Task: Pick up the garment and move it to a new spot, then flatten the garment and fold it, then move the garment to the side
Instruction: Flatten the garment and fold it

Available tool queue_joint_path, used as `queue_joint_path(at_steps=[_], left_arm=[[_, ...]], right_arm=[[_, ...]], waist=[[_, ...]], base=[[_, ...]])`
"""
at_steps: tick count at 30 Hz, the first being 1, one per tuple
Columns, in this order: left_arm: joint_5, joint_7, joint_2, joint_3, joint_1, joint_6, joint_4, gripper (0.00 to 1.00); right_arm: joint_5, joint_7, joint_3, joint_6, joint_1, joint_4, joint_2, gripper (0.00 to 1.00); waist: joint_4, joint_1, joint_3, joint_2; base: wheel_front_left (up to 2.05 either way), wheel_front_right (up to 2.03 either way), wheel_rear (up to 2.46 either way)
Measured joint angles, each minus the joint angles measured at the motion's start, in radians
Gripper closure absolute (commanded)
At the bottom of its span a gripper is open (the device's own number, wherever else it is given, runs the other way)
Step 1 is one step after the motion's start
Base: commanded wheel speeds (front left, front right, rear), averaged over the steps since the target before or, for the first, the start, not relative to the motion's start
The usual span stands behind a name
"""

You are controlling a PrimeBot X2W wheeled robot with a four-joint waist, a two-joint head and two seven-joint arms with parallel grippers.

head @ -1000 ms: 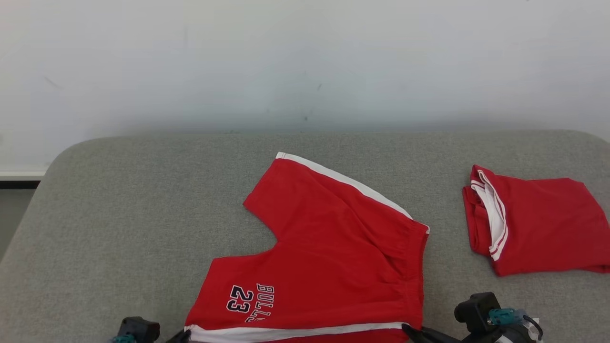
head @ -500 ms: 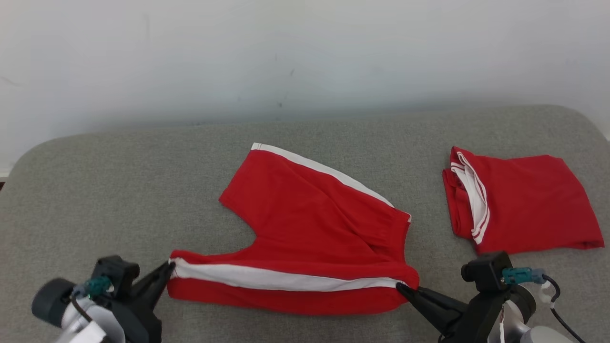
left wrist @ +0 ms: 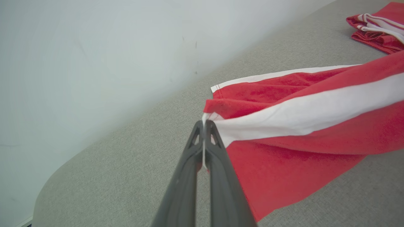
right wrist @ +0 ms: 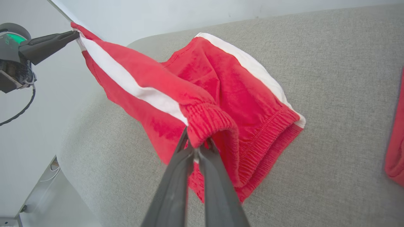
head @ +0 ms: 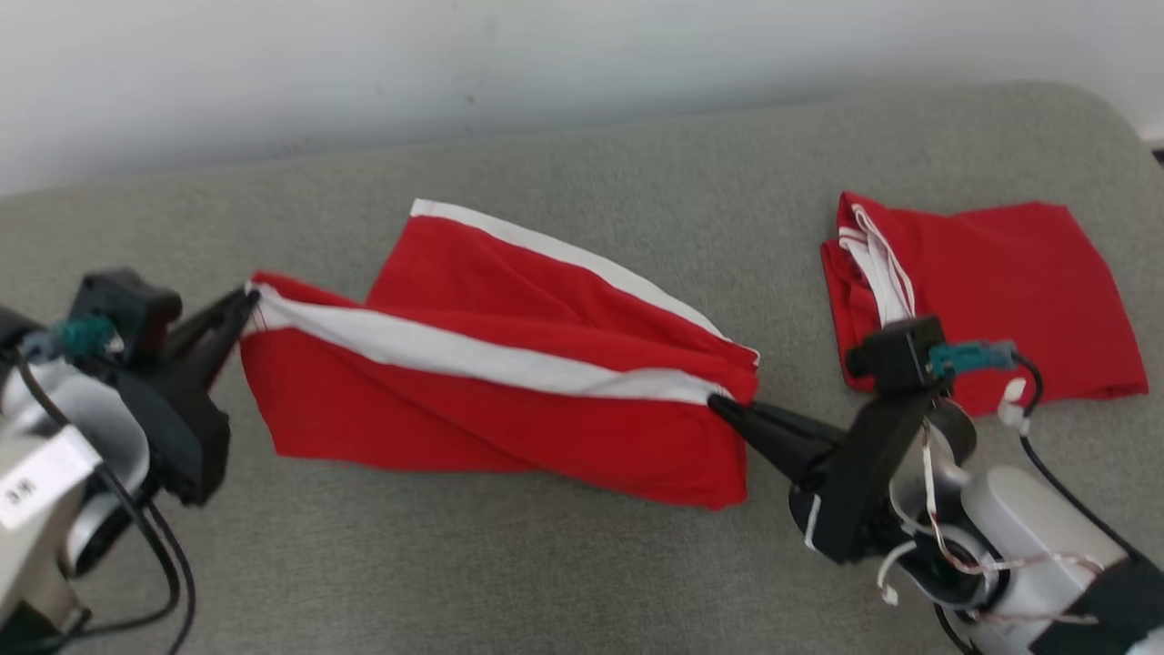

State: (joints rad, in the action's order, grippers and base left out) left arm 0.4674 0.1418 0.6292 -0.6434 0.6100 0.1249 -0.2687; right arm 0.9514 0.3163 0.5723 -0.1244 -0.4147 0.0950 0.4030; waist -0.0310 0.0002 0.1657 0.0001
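The red shorts (head: pixel 509 428) hang stretched between the two claws, low over the grey table (head: pixel 509 573), with the far leg lying on the table's surface. The left claw (head: pixel 245 298) is pinched tight on the hem corner at the white stripe, and the right claw (head: pixel 720 402) is clamped on the elastic waistband. To fold well, I judge both claws should travel together at equal height with the striped edge taut. They should lay the raised leg squarely over the far one, edges matched, well clear of the folded red garment (head: pixel 1009 282) at the right.
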Motion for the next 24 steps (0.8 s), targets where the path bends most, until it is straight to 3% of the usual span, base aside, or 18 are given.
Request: queue_joint_path(at_steps=[11, 24], left_arm=[[0.037, 0.043, 0.090, -0.123, 0.290, 0.000, -0.048, 1.00], [0.071, 0.044, 0.093, -0.295, 0.499, 0.007, -0.162, 1.00]], right_arm=[[0.015, 0.045, 0.003, 0.019, -0.191, 0.110, -0.115, 1.00], [0.016, 0.019, 0.006, 0.019, -0.279, 0.209, -0.203, 1.00]], waist=[[-0.077, 0.0001, 0.155, 0.0001], [-0.173, -0.0001, 0.260, 0.0001]], base=[[0.00, 0.00, 0.00], [0.00, 0.00, 0.00]])
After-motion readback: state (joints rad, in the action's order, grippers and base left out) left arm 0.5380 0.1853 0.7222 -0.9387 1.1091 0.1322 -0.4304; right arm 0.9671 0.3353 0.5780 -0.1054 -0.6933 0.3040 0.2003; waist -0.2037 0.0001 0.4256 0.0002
